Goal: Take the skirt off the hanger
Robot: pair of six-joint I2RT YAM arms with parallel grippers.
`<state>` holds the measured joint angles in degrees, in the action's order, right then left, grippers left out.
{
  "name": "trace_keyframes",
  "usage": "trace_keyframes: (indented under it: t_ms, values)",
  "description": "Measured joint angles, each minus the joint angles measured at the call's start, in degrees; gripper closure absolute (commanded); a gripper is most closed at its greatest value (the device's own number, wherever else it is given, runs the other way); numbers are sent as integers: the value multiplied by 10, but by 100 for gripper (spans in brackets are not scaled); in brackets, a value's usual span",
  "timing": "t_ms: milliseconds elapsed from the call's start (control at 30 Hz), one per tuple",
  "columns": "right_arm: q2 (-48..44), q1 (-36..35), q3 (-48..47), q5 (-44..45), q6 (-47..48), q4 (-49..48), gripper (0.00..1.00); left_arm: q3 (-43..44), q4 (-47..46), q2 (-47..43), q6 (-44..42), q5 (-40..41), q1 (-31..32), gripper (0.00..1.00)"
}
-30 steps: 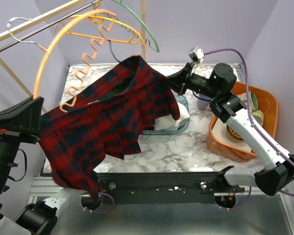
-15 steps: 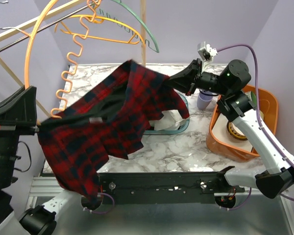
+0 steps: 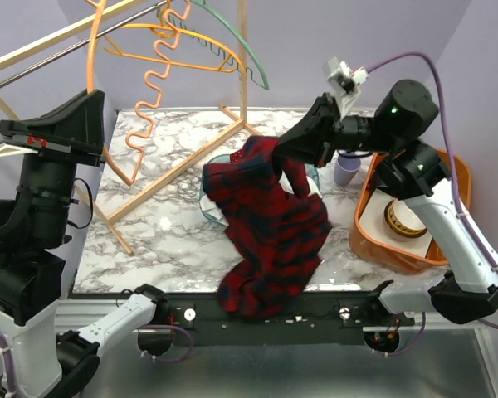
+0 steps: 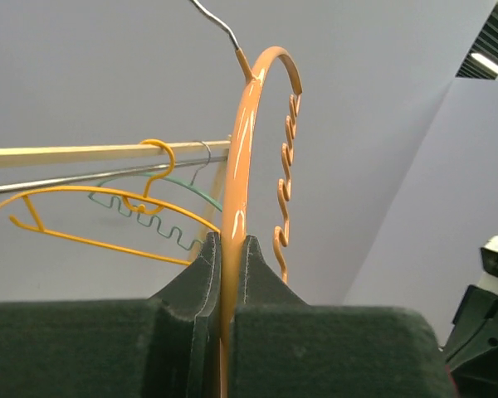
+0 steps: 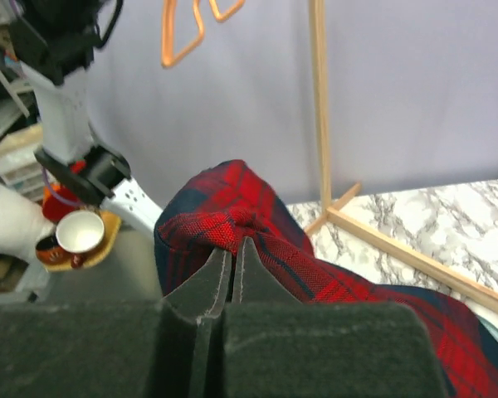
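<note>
The red and dark plaid skirt point(image 3: 274, 228) hangs free of the hanger, draped from my right gripper point(image 3: 284, 153) down over the table's front edge. My right gripper point(image 5: 232, 249) is shut on a fold of the skirt point(image 5: 257, 240). The orange hanger point(image 3: 153, 83) with a wavy bar is bare and held upright at the left. My left gripper point(image 4: 231, 245) is shut on the orange hanger's rod point(image 4: 241, 149); in the top view it point(image 3: 87, 112) is raised at the left.
A wooden rack point(image 3: 174, 170) with a rail carries an orange hanger point(image 3: 174, 50) and a green hanger point(image 3: 249, 58). A teal bin point(image 3: 212, 186) sits behind the skirt. An orange tub point(image 3: 452, 178) of dishes stands at the right, next to a purple cup point(image 3: 344, 170).
The skirt slid off the hanger and now hangs only from my right gripper, bunched at the table's middle. My left arm swung the bare hanger up and toward the back of the table.
</note>
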<state>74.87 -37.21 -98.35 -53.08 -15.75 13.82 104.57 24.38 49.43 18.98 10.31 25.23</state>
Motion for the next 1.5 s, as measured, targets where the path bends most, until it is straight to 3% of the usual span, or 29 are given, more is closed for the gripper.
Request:
trace_keyframes:
  t_ms: [200, 400, 567, 733, 1133, 1367, 1500]
  values:
    - [32, 2, -162, 34, -64, 26, 99, 45, 12, 3, -42, 53, 0, 100]
    - [34, 2, -282, 154, -28, 43, 99, 47, 35, -14, -96, 120, 0, 100]
    - [27, 2, -283, 278, 29, 42, 99, 33, 79, -6, -128, 171, 0, 100]
    - [51, 2, -283, 344, 64, 45, 99, 53, 150, 13, -147, 166, 0, 100]
    - [43, 2, -191, 380, 83, 64, 99, 82, 233, -31, -158, 108, 0, 100]
    - [38, 2, -194, 389, 97, 64, 99, 87, 293, -41, -167, 113, 0, 100]
    - [33, 2, -194, 389, 98, 64, 99, 86, 307, -41, -179, 156, 0, 100]
